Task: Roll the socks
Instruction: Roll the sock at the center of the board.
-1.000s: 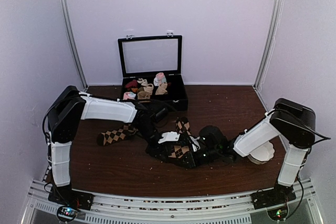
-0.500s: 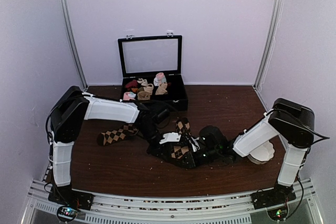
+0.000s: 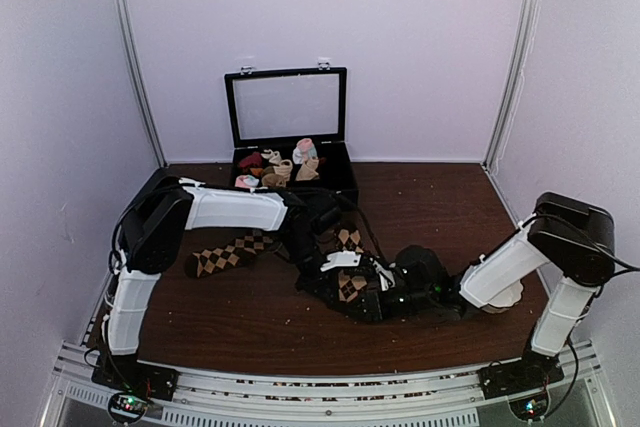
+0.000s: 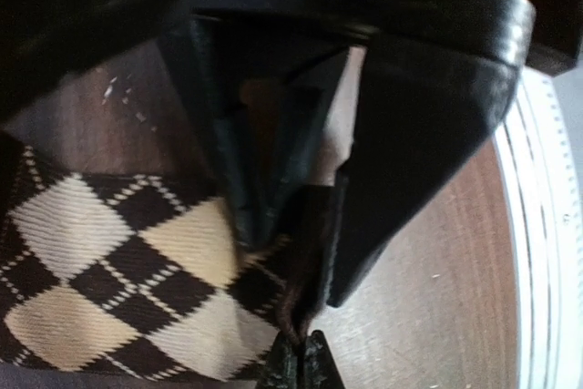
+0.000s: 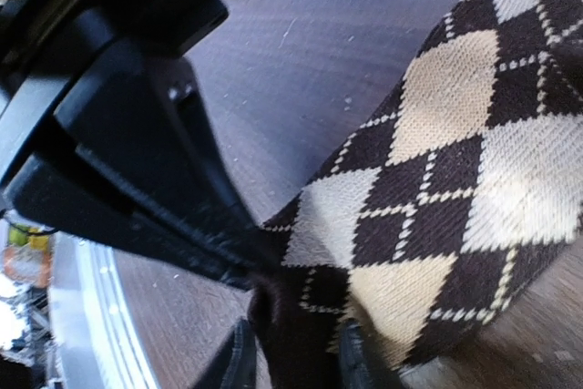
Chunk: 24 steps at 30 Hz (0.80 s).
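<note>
Your left gripper (image 4: 291, 263) has clamped shut on the socks (image 3: 348, 285) at frame centre. Your right gripper (image 3: 375, 297) beside it, jaws unclear, has shifted right. Open desk (image 3: 440, 202) lies upper right and along the bottom.

The open black hinged case (image 3: 340, 185) sits at the rear centre of the dark wooden tabletop (image 3: 440, 207), small fabric sock rolls (image 3: 280, 167) inside. Before it lie the dark brown argyle socks (image 3: 225, 255): one stretched leftward, the other mid-table, with the left pincer (image 4: 291, 266) and right pincer (image 5: 296, 357) on it.
</note>
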Available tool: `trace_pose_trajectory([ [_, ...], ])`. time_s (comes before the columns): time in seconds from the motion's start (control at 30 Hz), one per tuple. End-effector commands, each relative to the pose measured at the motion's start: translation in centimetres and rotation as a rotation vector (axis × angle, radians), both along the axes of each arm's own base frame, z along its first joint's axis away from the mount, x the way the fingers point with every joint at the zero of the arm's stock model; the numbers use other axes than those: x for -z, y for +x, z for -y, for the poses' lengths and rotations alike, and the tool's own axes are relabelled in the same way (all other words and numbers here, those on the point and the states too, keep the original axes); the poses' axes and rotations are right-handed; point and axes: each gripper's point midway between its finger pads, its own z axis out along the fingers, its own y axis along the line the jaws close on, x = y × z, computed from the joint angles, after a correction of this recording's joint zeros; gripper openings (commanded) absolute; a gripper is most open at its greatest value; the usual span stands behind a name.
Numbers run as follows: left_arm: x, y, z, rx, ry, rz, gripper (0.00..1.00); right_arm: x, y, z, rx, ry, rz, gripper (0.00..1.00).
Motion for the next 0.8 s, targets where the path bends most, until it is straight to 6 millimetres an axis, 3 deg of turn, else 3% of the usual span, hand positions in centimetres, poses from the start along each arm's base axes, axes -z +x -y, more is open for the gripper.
trace_pose_trajectory([
  [0.0,4.2,0.7,-2.8,-0.109,0.221,-0.051,0.0,0.8,-1.8,0.9,-0.065,-0.171,0.203,0.38],
  [0.2,4.9,1.4,-2.9,-0.112,0.286,-0.051,0.0,1.4,-3.5,3.6,-0.062,-0.4,0.355,0.41],
  [0.33,4.7,1.1,-3.0,-0.109,0.299,-0.075,0.0,0.4,-4.5,4.8,-0.046,-0.424,0.419,0.44],
  [0.43,4.1,1.1,-3.4,-0.116,0.292,-0.084,0.0,-0.1,-5.7,4.4,-0.099,-0.426,0.447,0.54],
  [0.6,3.4,1.4,-4.7,-0.153,0.305,-0.088,0.0,-1.3,-7.8,3.0,-0.205,-0.455,0.581,0.54],
  [0.77,1.2,0.9,-4.9,-0.157,0.286,-0.103,0.0,-3.2,-8.2,3.4,-0.189,-0.546,0.788,0.55],
])
